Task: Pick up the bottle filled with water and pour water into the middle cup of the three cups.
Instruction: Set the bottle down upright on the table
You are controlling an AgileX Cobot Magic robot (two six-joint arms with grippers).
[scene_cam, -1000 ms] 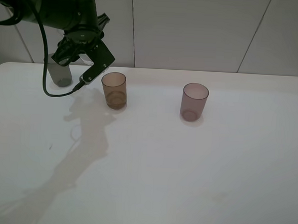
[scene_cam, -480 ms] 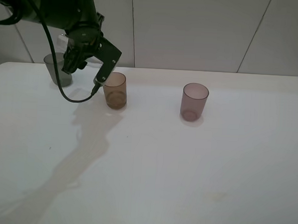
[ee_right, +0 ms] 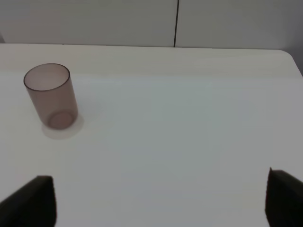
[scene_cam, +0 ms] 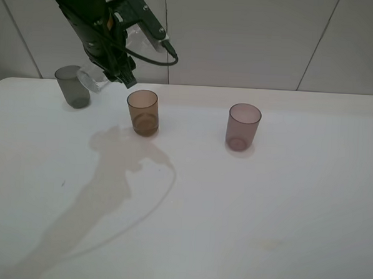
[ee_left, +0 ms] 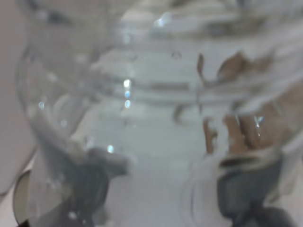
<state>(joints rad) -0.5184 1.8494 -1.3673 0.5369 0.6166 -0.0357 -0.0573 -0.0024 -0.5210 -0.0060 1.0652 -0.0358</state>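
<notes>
The bottle is small, clear and without colour. In my left wrist view it fills the picture, with bright drops on its wall. My left gripper pinches it, tilted, up between the grey cup and the amber middle cup. My right gripper is spread wide.

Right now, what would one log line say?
left gripper: shut on the bottle | bottle: raised, between grey cup and the middle cup | right gripper: open, empty
</notes>
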